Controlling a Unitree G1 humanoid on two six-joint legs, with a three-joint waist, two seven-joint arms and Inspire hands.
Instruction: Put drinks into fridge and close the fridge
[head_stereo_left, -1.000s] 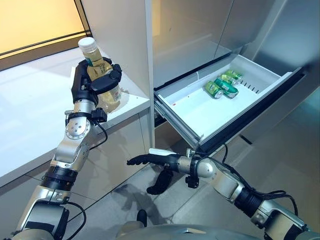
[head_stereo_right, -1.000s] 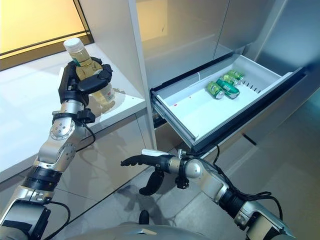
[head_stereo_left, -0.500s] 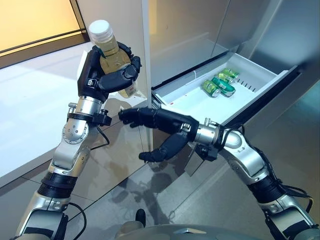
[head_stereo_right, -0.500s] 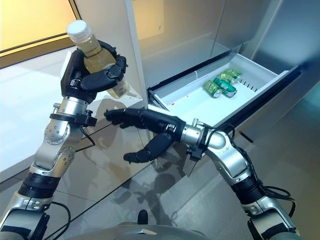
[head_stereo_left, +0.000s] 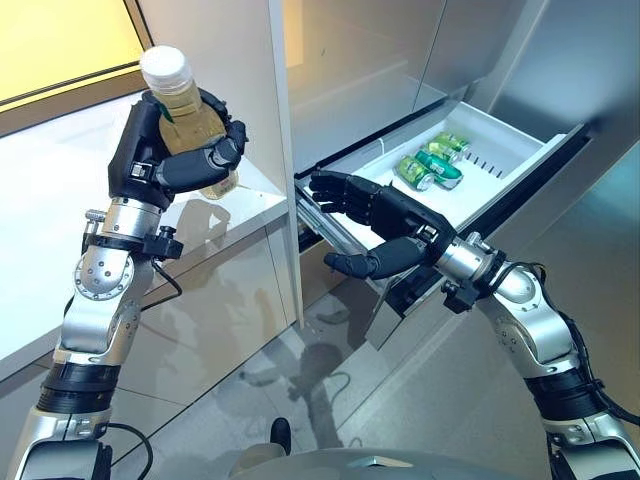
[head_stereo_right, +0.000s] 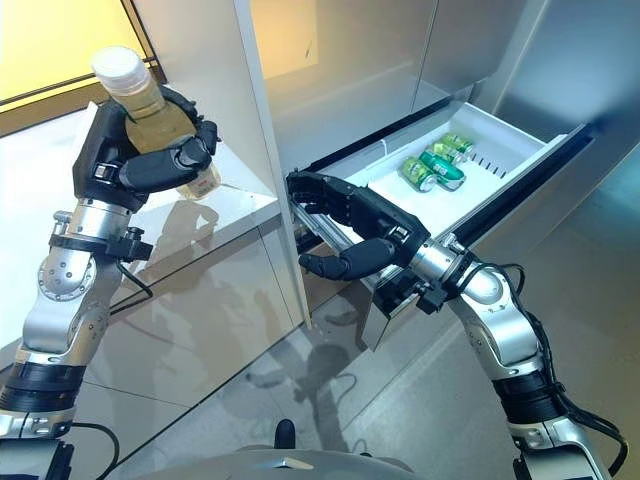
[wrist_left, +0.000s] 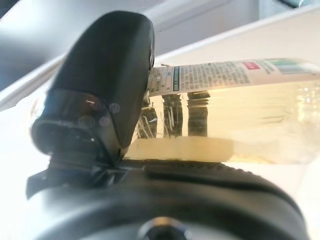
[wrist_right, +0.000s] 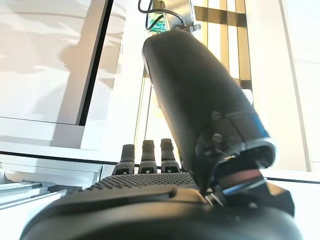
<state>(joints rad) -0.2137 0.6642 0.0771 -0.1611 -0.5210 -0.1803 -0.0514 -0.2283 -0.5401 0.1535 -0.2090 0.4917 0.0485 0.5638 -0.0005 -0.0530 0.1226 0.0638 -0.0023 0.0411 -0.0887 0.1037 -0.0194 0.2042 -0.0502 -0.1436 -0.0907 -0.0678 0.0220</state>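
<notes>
Bright daylight, glossy floor reflections

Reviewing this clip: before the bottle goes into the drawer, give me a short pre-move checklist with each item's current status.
1. Bottle firmly held by left hand: ok, fingers curled round it.
2. Bottle cap on: ok.
3. Fridge drawer pulled out: ok.
4. Free space in the drawer: ok, green cans lie near its far end, the near part bare.
5. Right hand free: ok, open, empty, raised before the drawer's near end.
6. Path from bottle to drawer clear: not ok, the right hand is between them.
</notes>
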